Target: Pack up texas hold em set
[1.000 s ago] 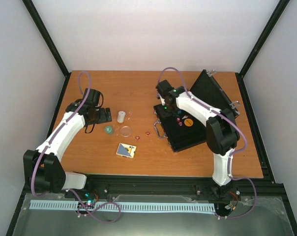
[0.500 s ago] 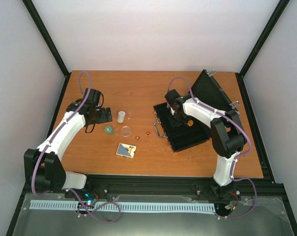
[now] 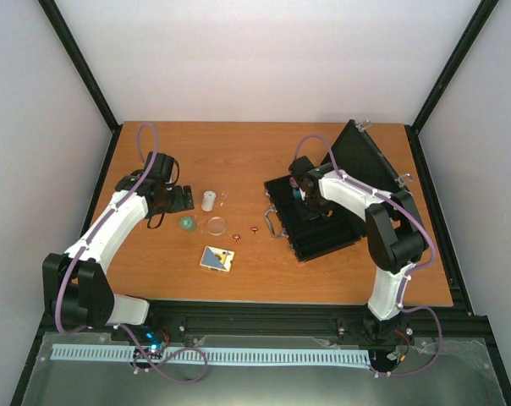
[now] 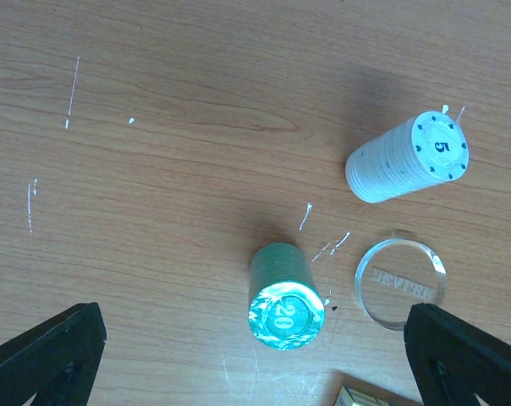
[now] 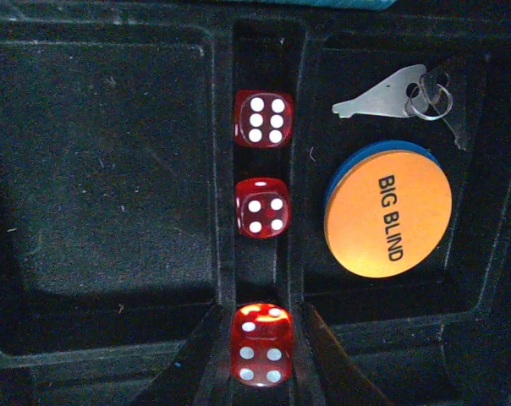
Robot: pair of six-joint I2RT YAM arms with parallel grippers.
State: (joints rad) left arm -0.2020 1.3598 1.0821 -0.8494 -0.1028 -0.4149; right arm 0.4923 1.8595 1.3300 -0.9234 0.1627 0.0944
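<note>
The black case (image 3: 323, 241) lies open at the right with its lid (image 3: 365, 156) raised. My right gripper (image 3: 299, 193) reaches down into it, shut on a red die (image 5: 261, 351) at the near end of a narrow slot. Two more red dice (image 5: 262, 118) (image 5: 262, 205) sit further along that slot, beside an orange "BIG BLIND" disc (image 5: 389, 215). My left gripper (image 4: 255, 359) hangs open above a teal chip stack (image 4: 285, 296), its fingers (image 4: 48, 359) wide apart. A white chip stack (image 4: 408, 158) and a clear disc (image 4: 401, 281) stand close by.
Small keys (image 5: 399, 95) lie in the case above the orange disc. On the table, two red dice (image 3: 237, 236) (image 3: 255, 229) and a card deck (image 3: 217, 258) lie between the chips and the case's metal handle (image 3: 275, 222).
My right gripper has moved from the case's far left corner to over its tray, now covering the orange disc in the top view. The left arm has hardly moved.
</note>
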